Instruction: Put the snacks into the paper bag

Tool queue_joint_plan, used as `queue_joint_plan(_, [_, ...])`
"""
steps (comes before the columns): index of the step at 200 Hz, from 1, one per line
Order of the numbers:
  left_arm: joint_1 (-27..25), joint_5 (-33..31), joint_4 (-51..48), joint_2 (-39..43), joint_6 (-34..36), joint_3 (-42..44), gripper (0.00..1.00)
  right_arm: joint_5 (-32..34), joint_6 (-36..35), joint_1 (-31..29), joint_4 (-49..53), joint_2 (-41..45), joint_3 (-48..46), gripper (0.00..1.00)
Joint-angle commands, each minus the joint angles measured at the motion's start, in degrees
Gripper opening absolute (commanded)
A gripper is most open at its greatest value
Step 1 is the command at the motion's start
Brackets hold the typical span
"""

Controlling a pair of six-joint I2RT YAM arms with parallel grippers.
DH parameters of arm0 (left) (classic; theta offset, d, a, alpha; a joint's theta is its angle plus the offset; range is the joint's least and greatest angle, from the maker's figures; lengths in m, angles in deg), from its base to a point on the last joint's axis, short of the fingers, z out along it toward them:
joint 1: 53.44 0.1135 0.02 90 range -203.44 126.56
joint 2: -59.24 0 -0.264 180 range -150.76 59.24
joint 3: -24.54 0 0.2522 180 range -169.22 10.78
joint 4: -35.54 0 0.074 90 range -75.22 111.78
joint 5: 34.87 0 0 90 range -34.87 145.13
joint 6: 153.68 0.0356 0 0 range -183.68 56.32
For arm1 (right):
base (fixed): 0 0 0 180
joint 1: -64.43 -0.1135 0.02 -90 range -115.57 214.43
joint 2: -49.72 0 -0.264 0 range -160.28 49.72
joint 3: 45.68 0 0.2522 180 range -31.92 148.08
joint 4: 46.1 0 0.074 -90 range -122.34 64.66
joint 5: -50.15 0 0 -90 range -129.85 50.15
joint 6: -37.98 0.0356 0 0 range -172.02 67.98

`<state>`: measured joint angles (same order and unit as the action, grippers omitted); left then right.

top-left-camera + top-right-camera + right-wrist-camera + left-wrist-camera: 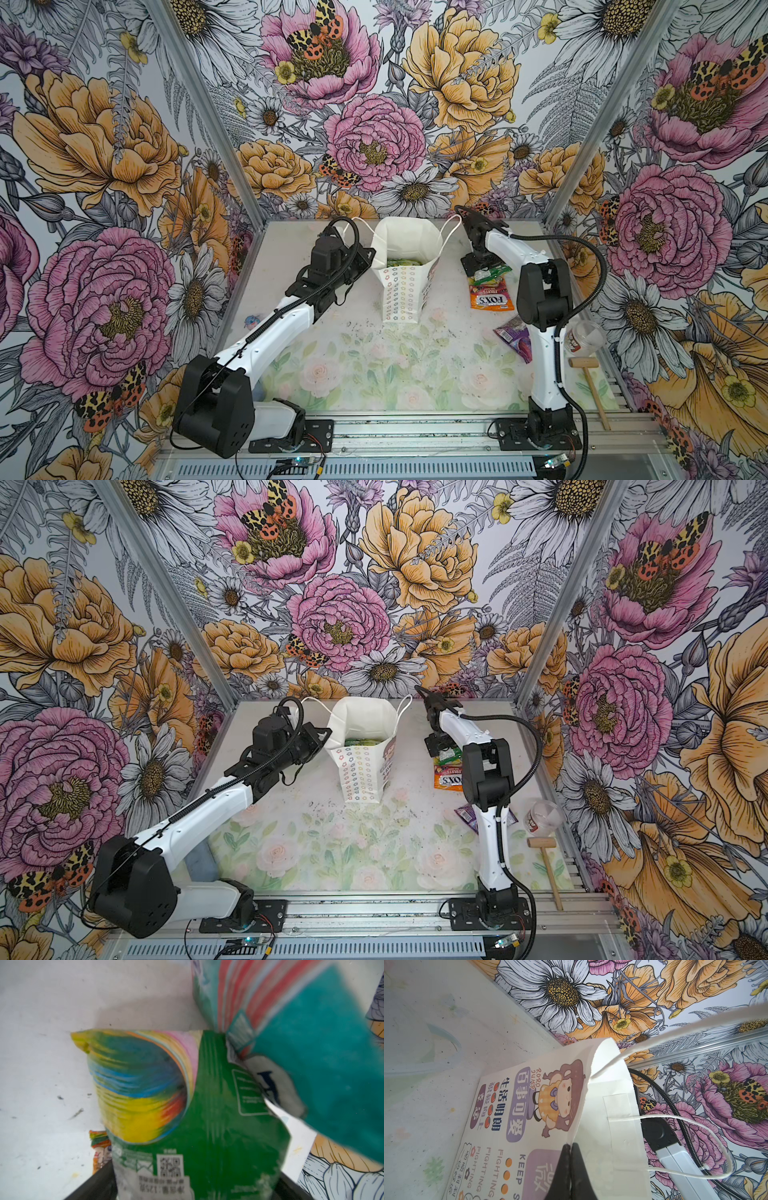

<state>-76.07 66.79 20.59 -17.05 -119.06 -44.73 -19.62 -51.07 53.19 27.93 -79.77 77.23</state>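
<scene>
The paper bag (399, 293) is seen standing upright near the back middle of the surface (374, 374), with its mouth open to the top. Its rim is pinched on the left side by the left tool (570, 1148), whose fingers are pressed together on the paper edge in the left wrist view. Inside the bag, green and yellow packets (402, 262) are seen in both top views, lying well below the rim.

The right tool (478, 269) is placed low at the surface on the right of the bag, apart from it. Its fingers (97, 1182) are spread wide, and a green packet (218, 1126) is found between them. Whether it is touched by the fingers cannot be told, because the right wrist view is blurred. A teal packet (322, 1068) is laid partly over one corner of the green one. An orange packet (491, 297) printed "FOX'S" lies just in front of the green packet. A purple packet (514, 337) lies nearer to the front, partly hidden by the right arm. A clear cup (586, 334) and a wooden mallet (588, 374) are placed at the right edge, well apart from the bag.
</scene>
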Motion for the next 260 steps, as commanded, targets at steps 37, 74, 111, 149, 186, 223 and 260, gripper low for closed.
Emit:
queue_joint_plan(37, [-0.04,-0.25,0.49,-0.61,0.44,-0.54,0.00,0.12,-0.30,-0.28,1.40,-0.59,-1.03,0.98])
queue_joint_plan(74, [-0.09,-0.26,0.57,-0.61,0.44,-0.48,0.00,-0.57,-0.14,-0.21,1.34,0.09,-0.68,0.86])
queue_joint_plan(111, [-0.06,-0.24,0.58,-0.52,0.36,-0.31,0.00,-1.45,-0.10,-0.11,1.34,0.52,-0.53,0.72])
queue_joint_plan(149, [0.06,-0.10,0.87,-0.70,0.36,-0.30,0.00,-3.39,0.14,0.08,1.42,1.51,-0.93,0.54])
queue_joint_plan(186, [0.02,-0.01,0.93,-0.68,0.27,-0.22,0.00,-4.63,0.29,0.14,1.43,3.49,-1.60,0.44])
queue_joint_plan(223, [-0.13,0.03,1.15,-0.70,0.18,-0.22,0.00,-7.13,0.36,0.34,1.43,6.21,-2.30,0.36])
queue_joint_plan(260, [-0.13,0.03,1.11,-0.68,0.18,-0.22,0.00,-10.28,0.72,0.32,1.43,8.82,-3.05,0.33])
